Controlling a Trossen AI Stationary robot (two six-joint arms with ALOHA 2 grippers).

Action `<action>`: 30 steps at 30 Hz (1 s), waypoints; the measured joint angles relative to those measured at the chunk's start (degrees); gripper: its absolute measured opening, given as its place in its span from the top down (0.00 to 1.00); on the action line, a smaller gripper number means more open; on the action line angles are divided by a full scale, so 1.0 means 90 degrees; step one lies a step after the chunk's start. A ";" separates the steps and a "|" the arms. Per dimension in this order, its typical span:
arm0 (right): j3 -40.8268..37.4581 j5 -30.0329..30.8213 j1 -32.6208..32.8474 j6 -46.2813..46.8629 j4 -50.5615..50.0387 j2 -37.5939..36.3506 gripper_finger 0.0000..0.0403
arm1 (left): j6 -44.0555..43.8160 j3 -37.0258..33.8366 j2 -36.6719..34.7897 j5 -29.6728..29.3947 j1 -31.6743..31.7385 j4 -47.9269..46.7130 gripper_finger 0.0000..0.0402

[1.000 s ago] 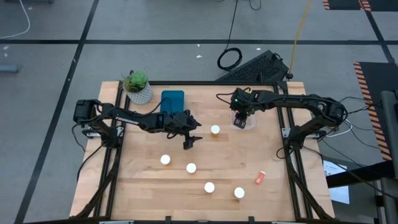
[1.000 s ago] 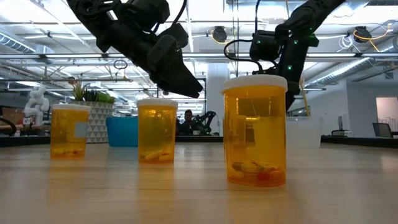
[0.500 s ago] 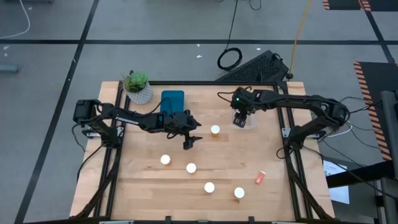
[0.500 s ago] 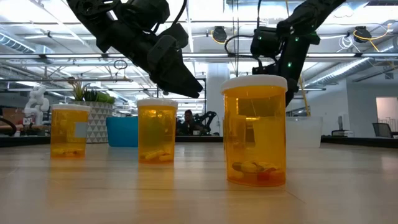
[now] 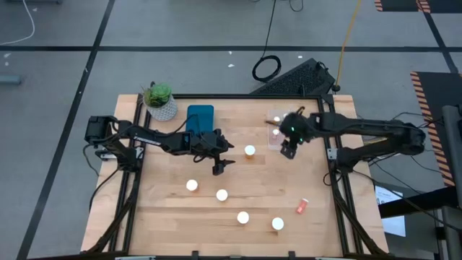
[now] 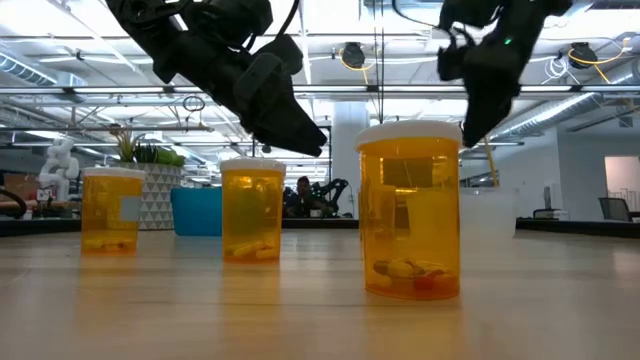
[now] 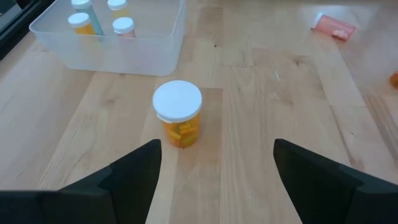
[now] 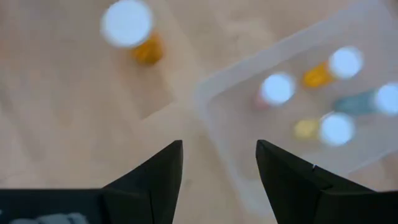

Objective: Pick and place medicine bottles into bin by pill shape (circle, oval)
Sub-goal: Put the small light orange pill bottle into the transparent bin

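1. Overhead, the left arm is reaching in from the table's left edge, its left gripper hanging with fingers parted and empty just short of an amber bottle standing upright near the table's middle.
2. Through the left wrist camera, that same white-capped bottle is sitting between the two spread fingers, apart from both.
3. Meanwhile, the right arm is stretching in from the right side, its right gripper hovering beside the clear bin, fingers apart and holding nothing.
4. The right wrist camera is showing the bin already holding several capped bottles, blurred.
5. Four more white-capped bottles are standing in a loose line across the near half of the wooden table, with a slim pink bottle lying on its side toward the right.
6. A potted plant and a blue bin are sitting at the far left.
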 joint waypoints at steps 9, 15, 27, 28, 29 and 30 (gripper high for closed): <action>0.0000 -0.0028 0.2351 0.1660 -0.0429 -0.0209 0.51 | -0.0013 0.0000 0.0000 -0.0002 0.0000 0.0008 0.22; -0.0002 0.0237 0.4148 0.2642 -0.0477 -0.0054 0.51 | -0.0035 0.0000 0.0000 -0.0002 -0.0005 -0.0044 0.22; -0.0002 0.0314 0.6324 0.3254 -0.0594 0.0767 0.51 | -0.0185 0.0000 0.0000 -0.0014 -0.0114 -0.0042 0.22; -0.0002 0.0314 0.6390 0.3169 -0.0623 0.0859 0.51 | -0.0185 0.0000 0.0000 -0.0014 -0.0119 -0.0040 0.22; -0.0002 0.0312 0.6452 0.3089 -0.0662 0.0957 0.51 | -0.0187 0.0000 0.0000 -0.0017 -0.0117 -0.0040 0.22; -0.0002 0.0314 0.6508 0.2969 -0.0701 0.1054 0.51 | -0.0189 0.0000 0.0000 -0.0017 -0.0117 -0.0038 0.22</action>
